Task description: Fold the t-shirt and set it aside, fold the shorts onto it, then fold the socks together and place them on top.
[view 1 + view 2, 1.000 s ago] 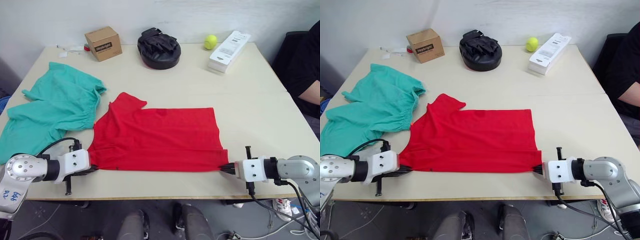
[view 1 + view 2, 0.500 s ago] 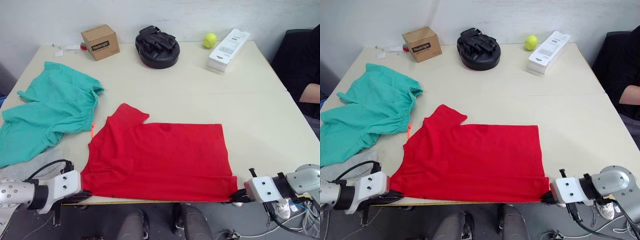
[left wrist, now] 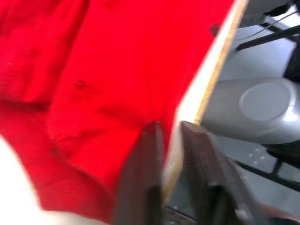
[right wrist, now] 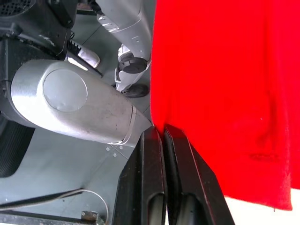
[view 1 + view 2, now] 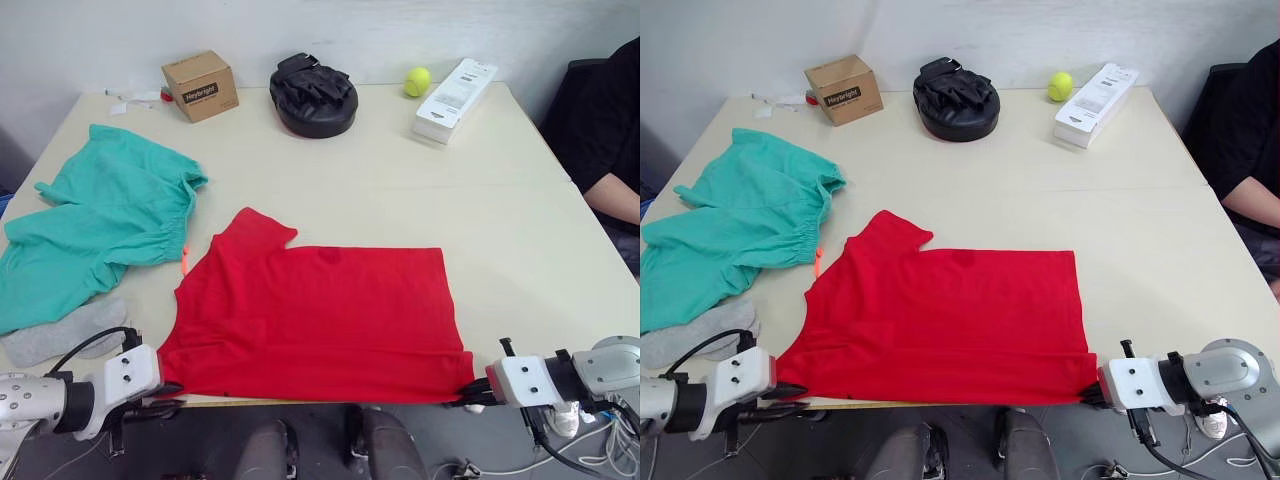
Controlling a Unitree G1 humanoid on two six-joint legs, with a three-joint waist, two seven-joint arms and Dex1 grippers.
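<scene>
step: first fold of red t-shirt (image 5: 318,308) | left gripper (image 5: 788,396) parted at its near-left hem corner, gripping nothing | right gripper (image 5: 1092,393) pinched on near-right corner | next: right lets go too, both move open over the shirt to its far side

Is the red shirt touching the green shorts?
Apart. The left eye view shows a strip of bare table between the t-shirt and the shorts; only the orange drawstring hangs toward the shirt's edge.

Red t-shirt (image 5: 320,320) flat, teal shorts (image 5: 95,230) crumpled, grey socks (image 5: 62,335) beside
</scene>
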